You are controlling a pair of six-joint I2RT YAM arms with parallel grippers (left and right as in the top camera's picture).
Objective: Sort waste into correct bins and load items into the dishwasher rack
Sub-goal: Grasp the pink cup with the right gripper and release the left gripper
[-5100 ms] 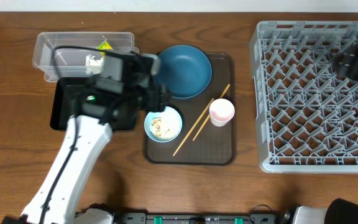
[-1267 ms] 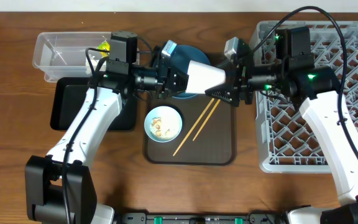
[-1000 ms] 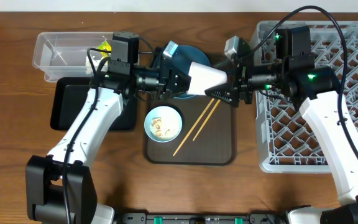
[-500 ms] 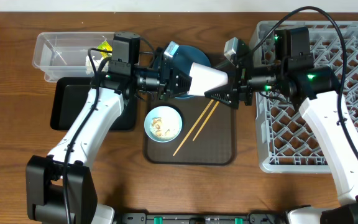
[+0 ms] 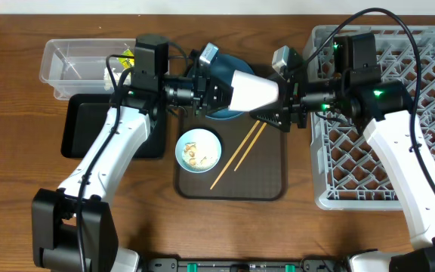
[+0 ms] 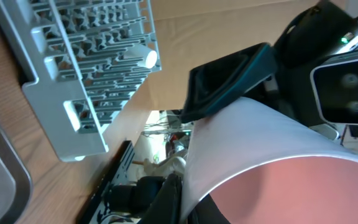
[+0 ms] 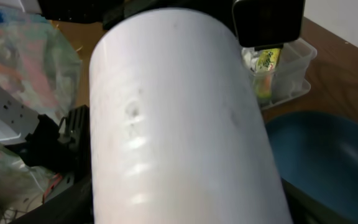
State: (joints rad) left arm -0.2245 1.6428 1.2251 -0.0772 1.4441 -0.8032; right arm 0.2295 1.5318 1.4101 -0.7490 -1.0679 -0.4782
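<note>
The pink cup, white outside and pink inside, hangs on its side over the dark-blue bowl. My left gripper is shut on its rim, one finger inside the mouth, as the left wrist view shows. From the right, my right gripper straddles the cup's base with its fingers against the wall. The cup fills the right wrist view. The light-blue bowl with food bits and the chopsticks lie on the brown tray. The grey rack stands at the right.
The clear tub at the back left holds the yellow-green wrapper. The black tray sits in front of it under my left arm. A white cup-like thing lies in the rack.
Five seconds ago the cup stood on the brown tray; my left gripper now holds it in the air. Over the last second it shifted slightly toward the table's back.
</note>
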